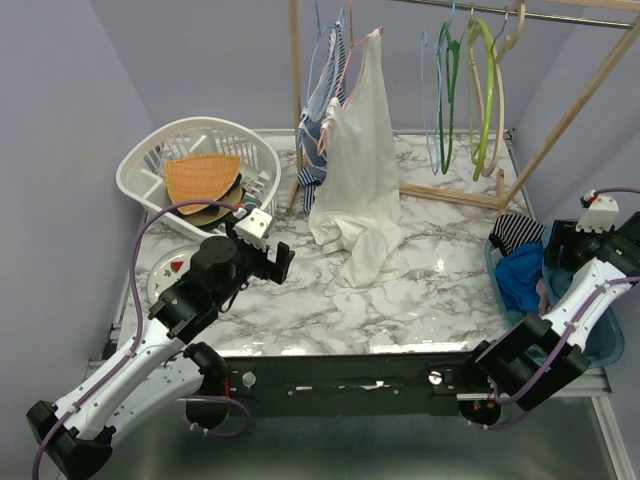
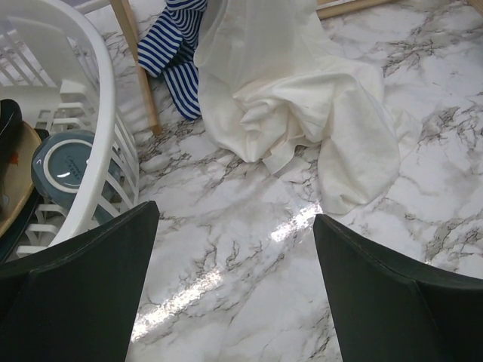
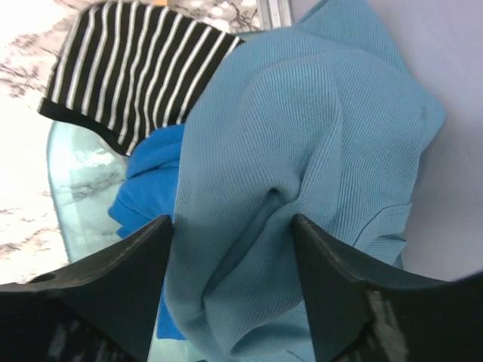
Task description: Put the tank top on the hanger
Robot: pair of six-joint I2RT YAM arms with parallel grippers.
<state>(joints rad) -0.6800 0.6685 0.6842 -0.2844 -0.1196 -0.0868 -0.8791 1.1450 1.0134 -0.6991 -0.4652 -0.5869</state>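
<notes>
My right hand (image 3: 232,219) is part-open, straddling a fold of the tank top (image 3: 302,113). Left hand (image 2: 235,215) wide open, empty, over table (image 2: 241,286).

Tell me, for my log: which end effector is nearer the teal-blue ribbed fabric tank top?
Right. The right end effector straddles a fold of the teal-blue tank top; the left end effector hangs over the marble table beside the white plastic basket, far away.

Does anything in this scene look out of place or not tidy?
Yes. The long white garment hangs on the wooden rack, but its lower end lies crumpled in a heap on the marble table. It looks odd because it drags on the surface instead of hanging free.
</notes>
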